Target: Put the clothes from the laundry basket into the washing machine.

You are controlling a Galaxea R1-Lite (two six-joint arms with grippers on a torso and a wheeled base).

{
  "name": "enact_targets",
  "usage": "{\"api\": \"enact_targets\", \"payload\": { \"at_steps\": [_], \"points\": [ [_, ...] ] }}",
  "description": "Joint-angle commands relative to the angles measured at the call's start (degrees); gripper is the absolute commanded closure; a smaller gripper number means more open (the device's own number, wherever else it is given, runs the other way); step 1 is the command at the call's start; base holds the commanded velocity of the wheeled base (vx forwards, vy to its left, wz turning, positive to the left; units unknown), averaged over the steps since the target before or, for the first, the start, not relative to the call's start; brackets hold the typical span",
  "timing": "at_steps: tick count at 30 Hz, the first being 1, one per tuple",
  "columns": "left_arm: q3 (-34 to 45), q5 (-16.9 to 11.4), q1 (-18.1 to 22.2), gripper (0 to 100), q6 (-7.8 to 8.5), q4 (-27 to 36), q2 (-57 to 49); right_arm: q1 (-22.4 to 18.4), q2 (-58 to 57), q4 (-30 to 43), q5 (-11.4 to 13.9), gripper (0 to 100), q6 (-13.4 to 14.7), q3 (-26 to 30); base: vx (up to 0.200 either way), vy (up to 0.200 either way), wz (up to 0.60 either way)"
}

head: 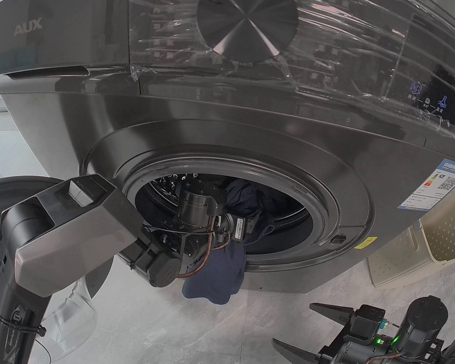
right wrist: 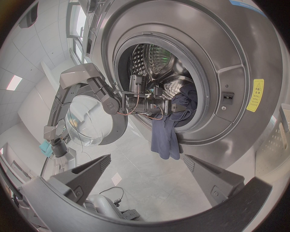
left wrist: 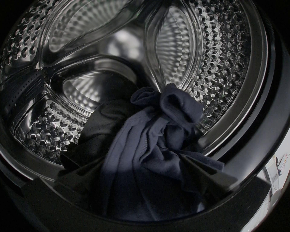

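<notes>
My left claw [left wrist: 124, 161] sits in the mouth of the washing machine [head: 298, 144], its fingers spread wide on either side of a navy garment [head: 216, 274]. The garment bunches up inside the drum [left wrist: 223, 60] against a black piece [left wrist: 102, 120], and one end hangs out over the rim. My right claw [head: 295, 325] hangs wide open above the floor, near the laundry basket [head: 445, 234].

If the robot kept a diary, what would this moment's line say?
left tool: open, at drum mouth | navy garment: partly in drum, hanging over rim | black garment: in drum | right tool: open, low beside washing machine
</notes>
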Motion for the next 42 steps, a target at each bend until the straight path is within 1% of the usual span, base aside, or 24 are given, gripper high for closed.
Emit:
{"api": "enact_targets", "payload": {
  "at_steps": [1,5,7,9,10,11,12,13,14,17,21,25,26,29,31,32,36,41,42],
  "points": [
    [-0.58,-0.03,0.68,100,0.05,0.44,0.55,0.02,0.28,-0.06,0.02,0,0.00,1.01,0.000,0.000,0.00],
    [-3.22,-0.03,0.77,100,-0.13,0.61,1.51,0.02,0.81,-0.14,0.02,0,0.00,1.01,0.000,0.000,0.00],
    [-7.08,0.41,1.12,100,-0.65,0.26,3.01,0.37,0.81,-0.14,0.02,0,0.08,0.92,0.000,0.000,0.00],
    [-9.63,0.59,1.47,100,-1.53,-0.18,3.97,0.37,0.72,-0.14,0.02,0,0.08,0.84,0.000,0.000,0.00],
    [-11.74,0.76,1.82,100,-2.59,-0.18,4.41,0.29,0.72,-0.23,0.02,0,0.00,0.84,0.000,0.000,0.00],
    [-13.50,1.20,1.91,100,-3.29,-0.26,4.76,0.37,0.72,-0.23,0.02,0,0.08,0.75,0.000,0.000,0.00],
    [-13.76,1.29,1.91,100,-3.47,-0.35,4.85,0.29,0.72,-0.23,0.02,0,0.00,0.75,0.000,0.000,0.00],
    [-17.28,1.99,2.08,100,-4.52,-1.14,5.82,0.29,0.72,-0.23,0.02,0,0.08,0.75,0.000,0.000,0.00],
    [-18.95,2.34,2.26,100,-4.87,-1.49,6.26,0.29,0.72,-0.23,0.02,0,0.08,0.66,0.000,0.000,0.00],
    [-22.82,3.05,2.79,100,-4.87,-2.37,6.96,0.37,0.72,-0.32,0.02,0,0.08,0.66,0.000,0.000,0.00],
    [-22.11,3.05,2.52,100,-4.87,-3.78,6.61,0.29,0.63,-0.32,0.02,0,0.08,0.66,0.000,0.000,0.00],
    [-20.62,3.13,2.08,100,-4.78,-3.87,6.08,0.29,0.63,-0.32,0.02,0,0.08,0.66,0.000,0.000,0.00],
    [-18.95,3.13,1.64,0,-4.96,-3.87,5.38,0.29,0.63,-0.41,0.02,0,0.08,0.66,0.000,0.000,0.00],
    [-14.03,3.05,0.85,0,-4.78,-3.16,2.13,0.29,0.63,-0.41,0.02,0,0.08,0.66,0.000,0.000,0.00],
    [-12.97,3.05,0.59,0,-4.70,-3.08,1.34,0.29,0.63,-0.41,0.02,0,0.08,0.66,0.000,0.000,0.00],
    [-7.70,2.69,-0.29,0,-4.61,-1.41,-2.18,0.29,0.63,-0.41,0.02,0,0.08,0.66,0.000,0.000,0.00],
    [1.71,0.50,-1.43,0,-4.61,2.46,-7.19,0.29,0.63,-0.58,0.02,0,0.08,0.48,0.000,0.000,0.00],
    [8.30,1.02,-2.93,0,-4.61,3.52,-9.39,0.20,0.37,-0.76,0.02,0,0.00,0.48,0.000,0.000,0.00],
    [8.47,1.02,-2.93,0,-4.61,3.60,-9.47,0.20,0.37,-0.76,0.02,0,0.00,0.48,0.000,0.000,0.00]
  ]
}}
